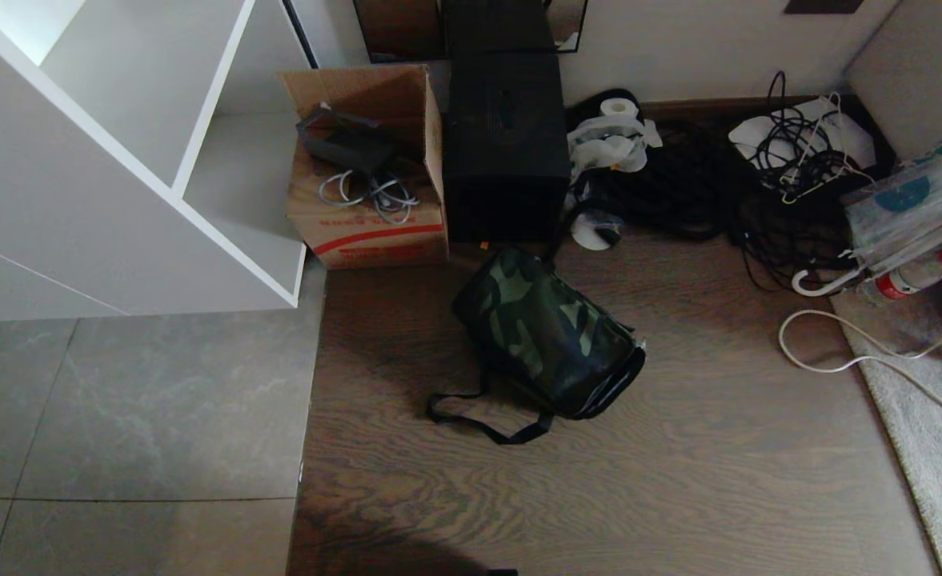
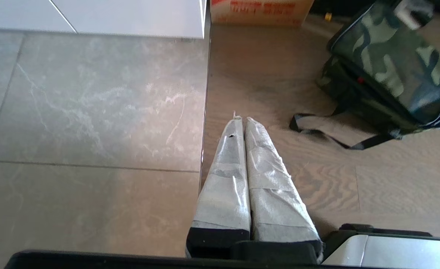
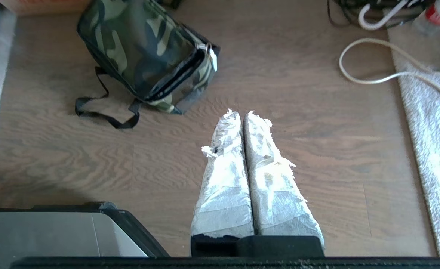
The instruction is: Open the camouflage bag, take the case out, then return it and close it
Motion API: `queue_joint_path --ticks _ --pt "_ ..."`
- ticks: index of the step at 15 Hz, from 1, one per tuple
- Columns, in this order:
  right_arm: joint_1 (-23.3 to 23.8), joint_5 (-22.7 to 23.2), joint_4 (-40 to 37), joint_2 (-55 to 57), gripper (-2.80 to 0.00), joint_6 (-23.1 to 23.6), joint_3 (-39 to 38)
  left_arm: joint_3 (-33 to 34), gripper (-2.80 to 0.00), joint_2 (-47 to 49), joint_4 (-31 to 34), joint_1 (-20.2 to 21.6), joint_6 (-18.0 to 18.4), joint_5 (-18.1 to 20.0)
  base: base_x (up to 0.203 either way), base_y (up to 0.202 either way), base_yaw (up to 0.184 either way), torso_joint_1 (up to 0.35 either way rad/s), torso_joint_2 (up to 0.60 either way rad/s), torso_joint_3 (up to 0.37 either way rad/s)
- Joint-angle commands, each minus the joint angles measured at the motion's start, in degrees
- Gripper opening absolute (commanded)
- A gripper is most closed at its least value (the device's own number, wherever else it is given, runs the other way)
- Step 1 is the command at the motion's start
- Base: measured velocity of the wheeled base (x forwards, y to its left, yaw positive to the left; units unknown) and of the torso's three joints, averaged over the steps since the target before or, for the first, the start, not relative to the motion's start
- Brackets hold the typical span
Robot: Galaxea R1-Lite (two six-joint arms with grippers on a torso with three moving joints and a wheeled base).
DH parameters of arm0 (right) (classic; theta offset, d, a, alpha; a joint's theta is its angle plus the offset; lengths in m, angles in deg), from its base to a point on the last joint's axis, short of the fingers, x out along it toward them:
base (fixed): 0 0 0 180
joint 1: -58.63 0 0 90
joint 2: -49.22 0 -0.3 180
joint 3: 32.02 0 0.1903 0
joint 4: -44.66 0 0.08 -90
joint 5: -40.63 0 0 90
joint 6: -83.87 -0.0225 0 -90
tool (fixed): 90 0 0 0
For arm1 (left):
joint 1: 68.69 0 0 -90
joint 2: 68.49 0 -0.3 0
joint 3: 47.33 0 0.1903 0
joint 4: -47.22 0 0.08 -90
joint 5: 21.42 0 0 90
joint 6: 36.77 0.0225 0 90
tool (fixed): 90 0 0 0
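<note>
Wood floor beside grey tiles, with clutter along the far wall; nothing of the task has begun.

From left to right: white shelving [image 1: 118, 160] at ten o'clock, cardboard box [image 1: 366, 172], black box [image 1: 507, 144], cables [image 1: 799, 152] at two o'clock. At centre lies the camouflage bag [image 1: 547, 332], zipped shut, strap [image 1: 479, 420] trailing at seven o'clock; the case is unseen, presumably inside. Left gripper [image 2: 241, 118] and right gripper [image 3: 241, 112] hang closed and empty, well apart from it. Opening, removal, return and closing all remain.
</note>
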Motion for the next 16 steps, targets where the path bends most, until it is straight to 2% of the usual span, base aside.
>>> queue_joint_path --ticks 1,16 --pt "-0.02 0.04 0.05 0.13 -2.8 -0.01 -0.09 0.01 -2.8 -0.01 -0.04 0.01 -0.06 -0.04 0.0 0.0 0.0 0.007 0.01 0.193" --pt "-0.02 0.04 0.05 0.13 -2.8 -0.01 -0.09 0.01 -2.8 0.07 -0.04 0.09 -0.23 -0.04 0.0 0.0 0.0 0.002 0.0 0.203"
